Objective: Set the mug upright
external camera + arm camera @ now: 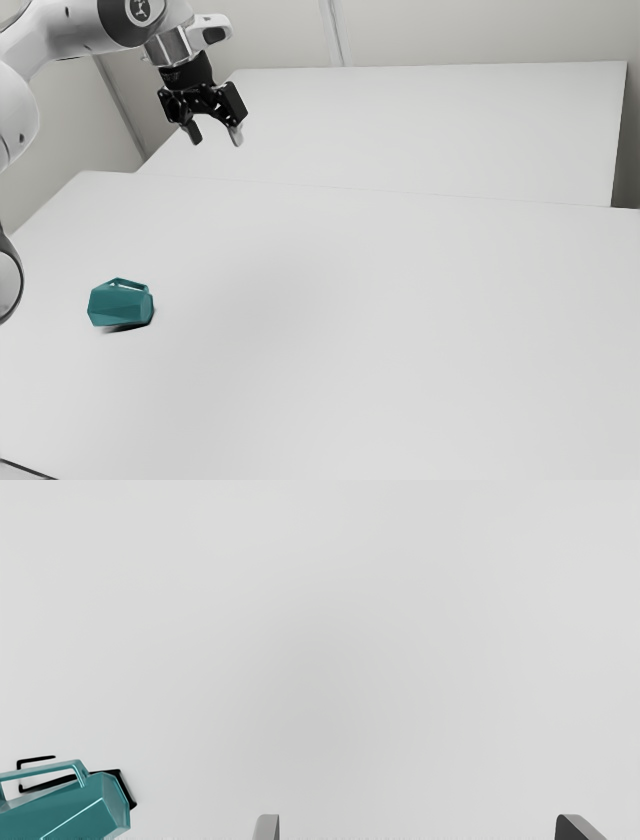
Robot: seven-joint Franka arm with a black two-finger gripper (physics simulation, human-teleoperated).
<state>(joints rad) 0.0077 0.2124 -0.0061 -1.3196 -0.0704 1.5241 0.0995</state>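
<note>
In the exterior view the gripper (215, 138) hangs high above the table, up and to the exterior view's right of the mug, its two fingers apart with nothing between them. A teal faceted mug (120, 304) lies on its side on the table, its handle on the upper side. In the wrist view the open gripper (417, 827) shows both fingertips wide apart, and the mug (65, 807) lies outside them, beyond one finger, partly cut off by the picture's edge.
The white table (370, 330) stretches below the arm. Behind it stands another pale surface (420, 130) against light walls. A dark thin line (25, 469) runs at the exterior view's lower left corner.
</note>
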